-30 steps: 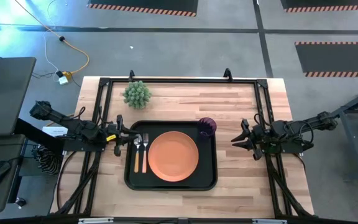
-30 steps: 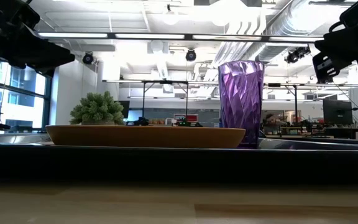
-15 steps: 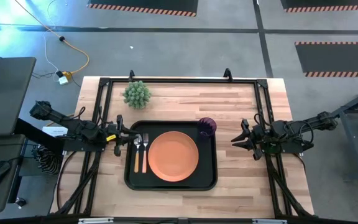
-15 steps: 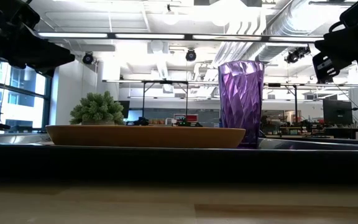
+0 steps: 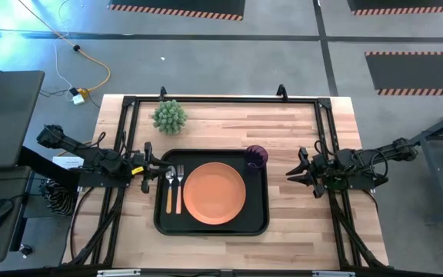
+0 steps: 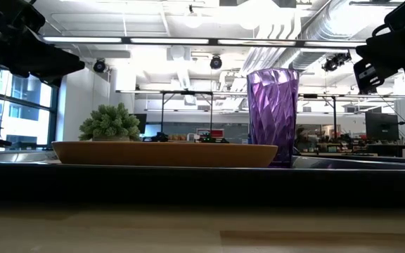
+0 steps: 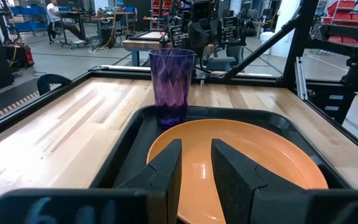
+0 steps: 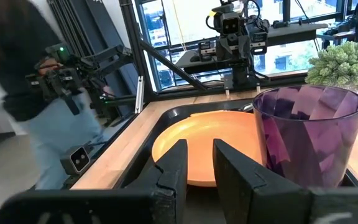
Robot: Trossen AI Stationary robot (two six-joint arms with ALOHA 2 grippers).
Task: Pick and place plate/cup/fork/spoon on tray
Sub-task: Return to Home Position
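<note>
The large black rectangular tray with rounded corners and a low rim [image 5: 160, 223] lies in the middle of the wooden table, and all four pieces of tableware sit inside it, laid out like a place setting, so the task looks finished. One round, shallow orange plastic plate [image 5: 214, 193] fills the tray's centre, the only spot wide enough for it. One small translucent purple tumbler [image 5: 256, 157] stands upright in the tray's far right corner, just beside the plate and clear of its rim. One slim fork with silver tines and an orange handle [image 5: 170, 189] and one slim spoon with a silver oval bowl and an orange handle [image 5: 179, 189] lie side by side in the strip left of the plate, handles toward the near edge; from above they are thin enough that which is which is a best reading. One spiky green ball-shaped plant [image 5: 169, 116] stands on the bare wood beyond the tray, apart from the task.

The left gripper [image 5: 151, 167] waits at the tray's left edge, its fingers [image 7: 166, 168] spread and empty. The right gripper [image 5: 297, 173] hangs right of the tray, likewise parted, holding nothing.
</note>
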